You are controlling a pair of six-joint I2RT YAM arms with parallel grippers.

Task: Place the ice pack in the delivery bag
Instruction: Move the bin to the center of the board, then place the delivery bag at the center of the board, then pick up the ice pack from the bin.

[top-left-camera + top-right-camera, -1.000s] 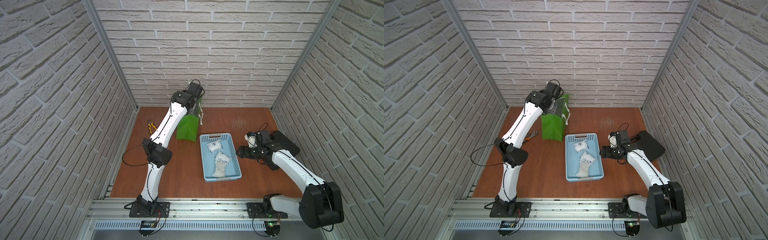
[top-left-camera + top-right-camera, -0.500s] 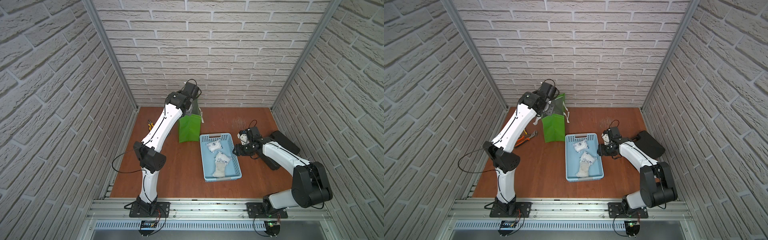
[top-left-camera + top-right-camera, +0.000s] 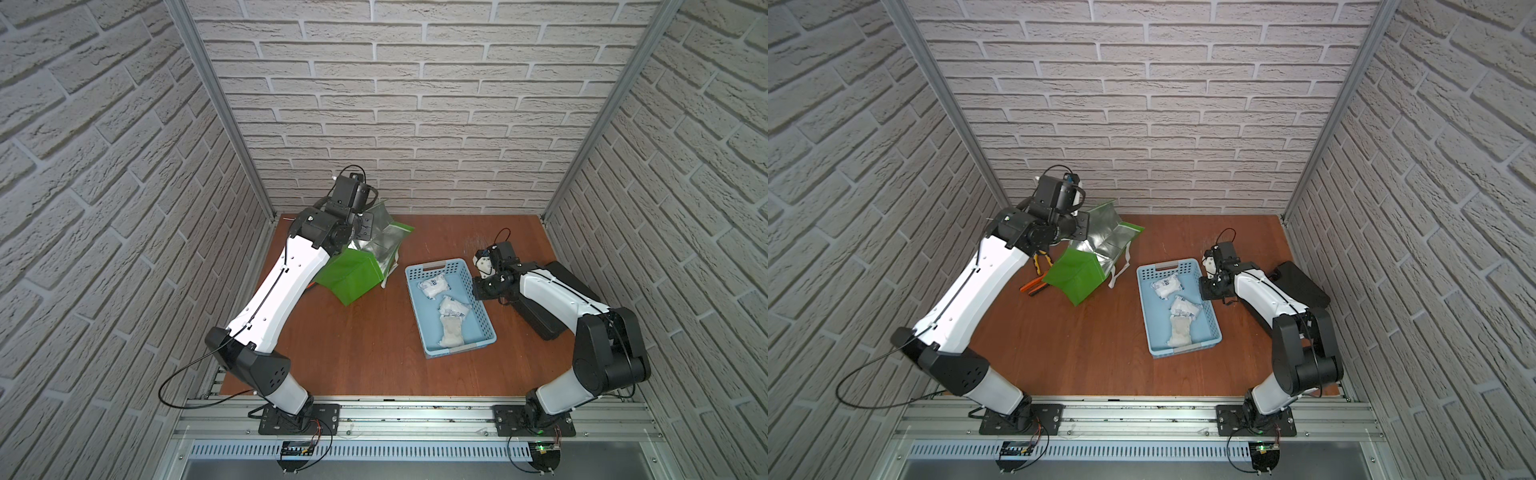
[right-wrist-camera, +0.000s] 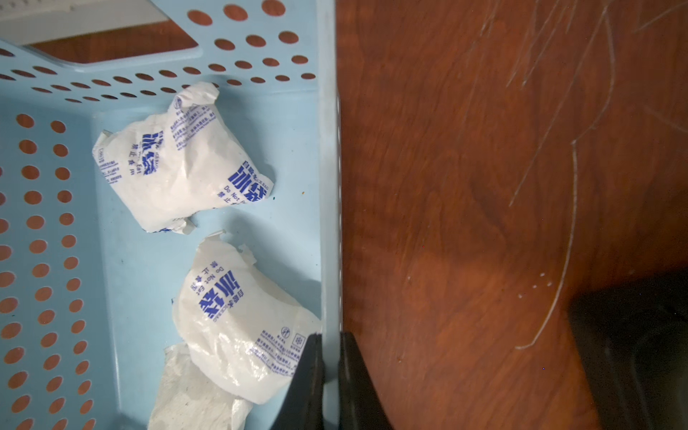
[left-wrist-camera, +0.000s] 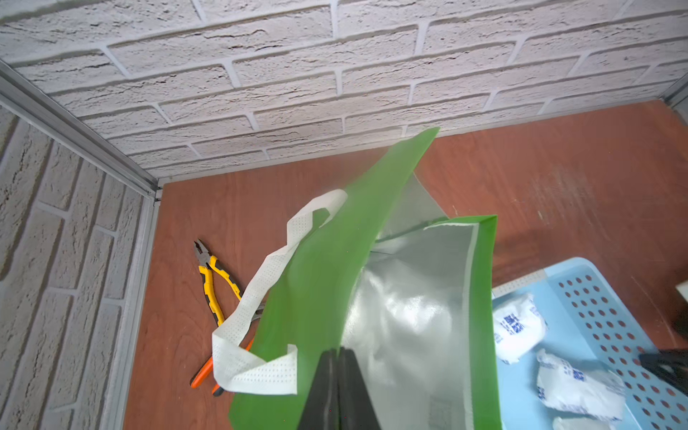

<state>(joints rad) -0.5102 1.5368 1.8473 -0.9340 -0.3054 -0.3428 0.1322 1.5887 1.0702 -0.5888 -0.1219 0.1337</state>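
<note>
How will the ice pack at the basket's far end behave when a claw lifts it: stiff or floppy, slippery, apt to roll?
Probably floppy: the ice pack looks bulged and creased, so it may sag when gripped. Its glossy film could be slippery. It lies flat in the basket, so rolling seems unlikely.

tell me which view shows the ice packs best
The right wrist view: the ice packs sit close up, their blue print legible. Both top views show three small white lumps in the basket; the left wrist view crops them.

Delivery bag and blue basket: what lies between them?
Only the white strap handle of the delivery bag; the table up to the basket is otherwise bare, in both top views.
</note>
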